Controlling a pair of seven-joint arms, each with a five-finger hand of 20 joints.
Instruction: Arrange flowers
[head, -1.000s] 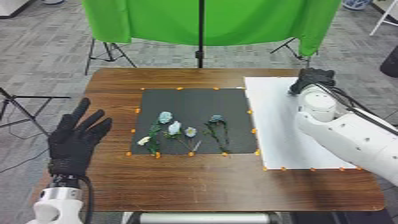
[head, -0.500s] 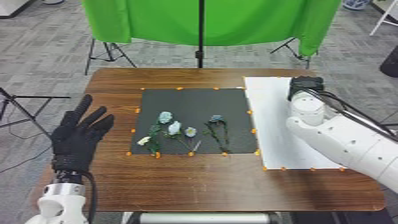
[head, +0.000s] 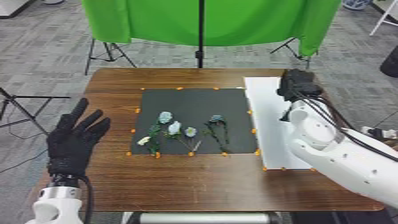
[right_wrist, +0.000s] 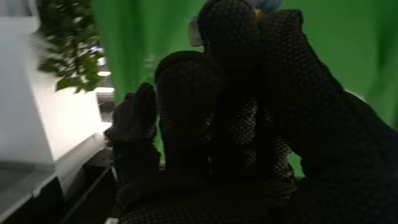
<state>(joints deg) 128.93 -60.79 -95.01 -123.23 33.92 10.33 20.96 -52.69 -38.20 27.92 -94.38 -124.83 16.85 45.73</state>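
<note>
In the head view, my left hand is open at the table's left side, left of the flowers. Pale blue flowers, a white flower and a darker blue flower lie with green stems on the dark mat. My right hand is over the far part of the white sheet, right of the mat. Seen from the right wrist, my right hand has its thumb and a finger together at the tips. Between them, pale petals with a bit of yellow look like a pinched flower, mostly hidden.
Orange markers edge the dark mat and the white sheet on the brown table. Beyond the far edge hangs a green cloth on stands. Green leaves are in the right wrist view.
My right hand has turned and shifted a little left over the white sheet, and its forearm has moved with it. The flowers on the mat have not moved.
</note>
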